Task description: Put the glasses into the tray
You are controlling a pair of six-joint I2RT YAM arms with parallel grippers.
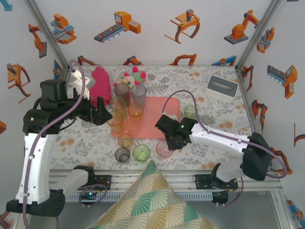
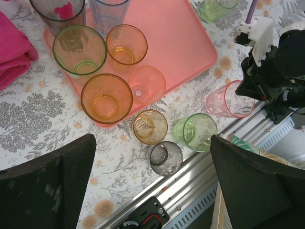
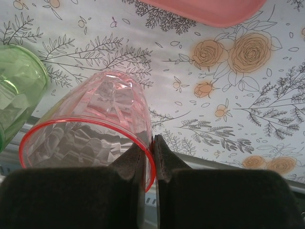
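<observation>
The salmon-pink tray (image 1: 164,107) lies mid-table with several glasses crowded on its left part, among them a grey one (image 1: 122,88), a bluish one (image 1: 138,93) and an orange one (image 2: 106,98). In front of the tray, on the table, stand an amber glass (image 1: 125,140), a grey glass (image 1: 122,154) and a green glass (image 1: 141,152). My right gripper (image 3: 153,143) is shut on the rim of a pink glass (image 3: 95,124) near the front edge, one finger inside and one outside. My left gripper (image 2: 152,191) hangs wide open above the left end of the tray, holding nothing. Another green glass (image 1: 189,112) stands right of the tray.
A magenta rolled towel (image 1: 99,86) and a plush toy (image 1: 133,76) lie at the back left. A white-rimmed grey box (image 1: 222,87) sits at the back right. A patterned cushion (image 1: 152,200) lies in front of the metal table edge.
</observation>
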